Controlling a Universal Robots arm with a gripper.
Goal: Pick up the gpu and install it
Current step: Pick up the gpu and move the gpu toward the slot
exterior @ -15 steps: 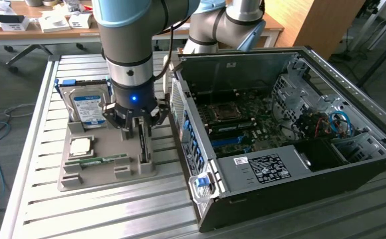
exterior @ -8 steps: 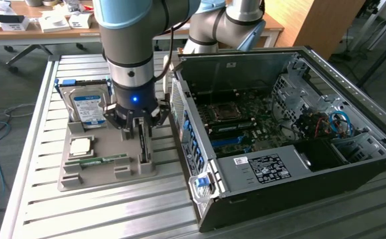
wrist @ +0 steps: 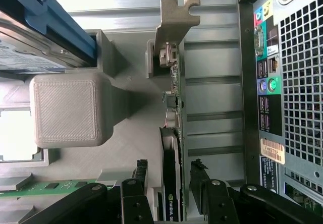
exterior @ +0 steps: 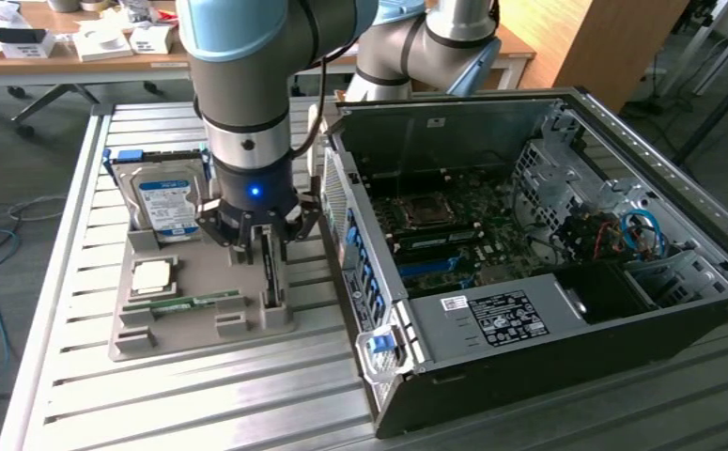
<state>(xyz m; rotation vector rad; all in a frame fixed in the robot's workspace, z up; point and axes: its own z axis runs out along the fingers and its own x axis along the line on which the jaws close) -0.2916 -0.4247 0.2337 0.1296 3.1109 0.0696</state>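
One thin dark circuit-board gpu with silver end bracket (wrist: 174, 103), parked on edge in the grey printed plastic holder (wrist: 65, 108), smack between the hand's (wrist: 170, 164) part-open fingers. Upright for an easy pinch, probably.

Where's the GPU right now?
The gpu stands on edge in the grey holder, on the exterior view's left of the computer case, between the open jaws.
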